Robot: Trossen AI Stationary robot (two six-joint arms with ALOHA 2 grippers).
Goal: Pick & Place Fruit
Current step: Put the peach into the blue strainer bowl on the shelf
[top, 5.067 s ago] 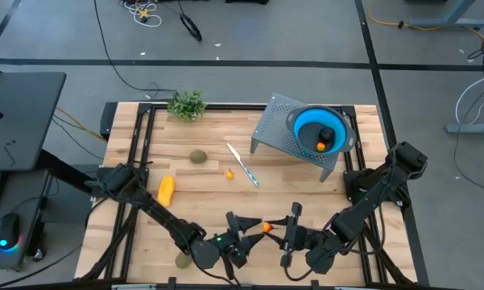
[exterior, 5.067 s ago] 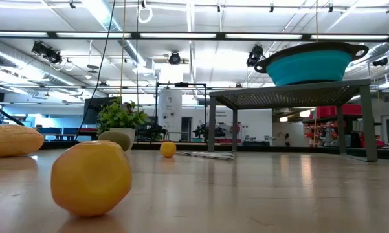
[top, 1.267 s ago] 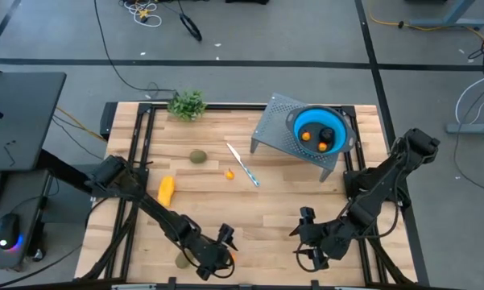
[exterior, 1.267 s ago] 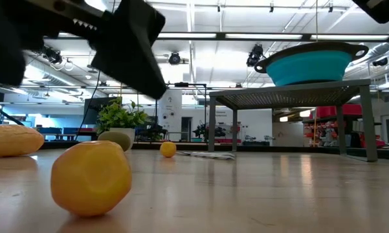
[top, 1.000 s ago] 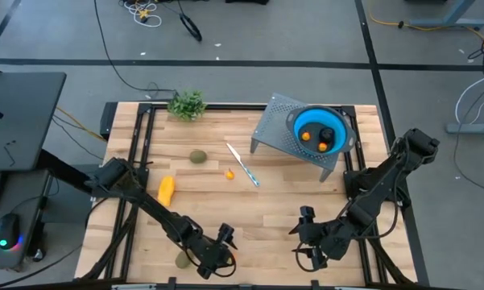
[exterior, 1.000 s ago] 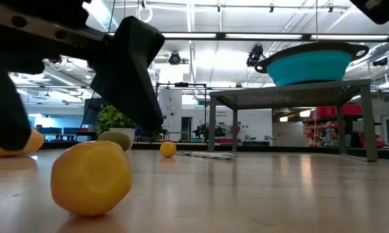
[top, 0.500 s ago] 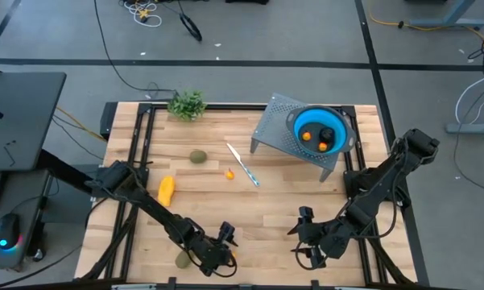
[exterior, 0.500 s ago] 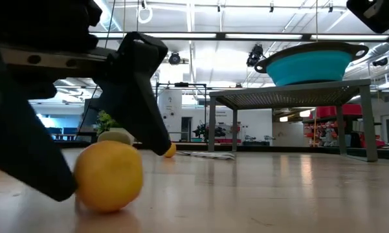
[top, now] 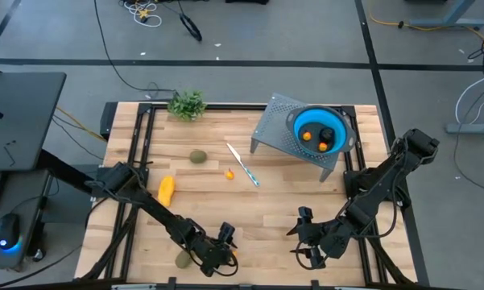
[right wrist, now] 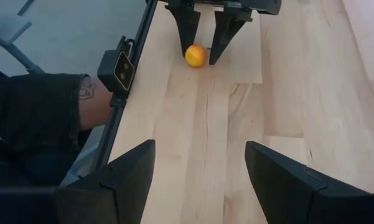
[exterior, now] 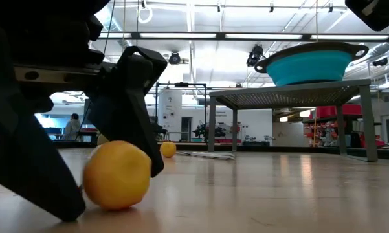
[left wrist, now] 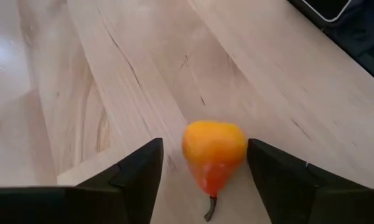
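Between left pincer fingers: small orange pear-shaped fruit, stem visible.

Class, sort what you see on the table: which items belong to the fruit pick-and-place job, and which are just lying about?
Job:
orange pear-shaped fruit between left gripper fingers
yellow fruit
olive oval
tiny orange fruit
blue bowl

Lying about:
leafy sprig
knife

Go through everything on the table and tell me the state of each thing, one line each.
left gripper: down at the table's near edge, fingers either side of the orange fruit, not clamped
orange fruit: lying on the wood
right gripper: open, empty
blue bowl: on the grey stand, fruit inside
yellow fruit: lying loose
knife: lying flat
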